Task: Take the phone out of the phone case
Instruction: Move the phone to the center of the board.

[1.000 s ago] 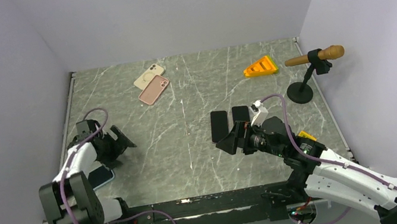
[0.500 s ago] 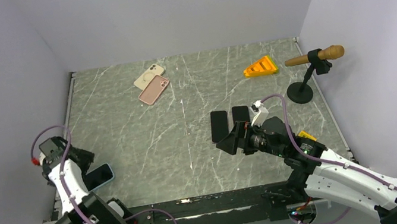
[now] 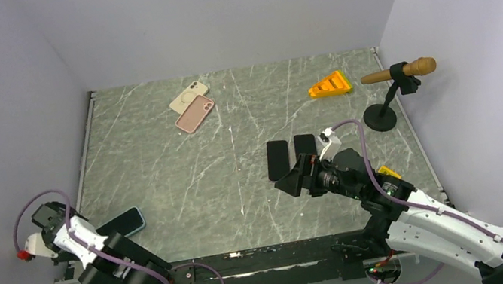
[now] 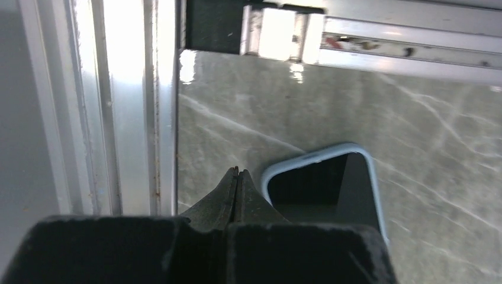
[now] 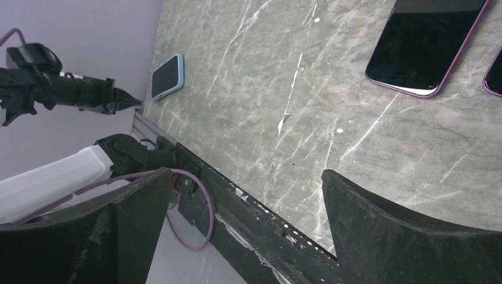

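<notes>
The phone, dark screen up, lies in its light blue phone case (image 3: 124, 223) near the table's front left corner; in the left wrist view the phone case (image 4: 324, 188) is just right of my fingertips. My left gripper (image 4: 237, 172) is shut with nothing in it, its tips over the table beside the case's corner, apart from it. From the right wrist view the left gripper (image 5: 137, 102) points toward the phone case (image 5: 166, 76). My right gripper (image 3: 295, 177) hangs open and empty over the middle of the table, and in its own view the right gripper (image 5: 244, 177) has its fingers wide apart.
Two dark phones (image 3: 278, 158) (image 3: 304, 143) lie side by side just beyond my right gripper. A pink case (image 3: 195, 113) and a cream phone (image 3: 188, 95) sit at the back left. An orange wedge (image 3: 329, 84) and a microphone stand (image 3: 382, 117) are at the back right. A metal rail (image 4: 127, 106) edges the table's left side.
My left arm has swung back from over the cased phone to the table's left edge, and its gripper has shut empty. The phone stays on the table. The right arm is still.
</notes>
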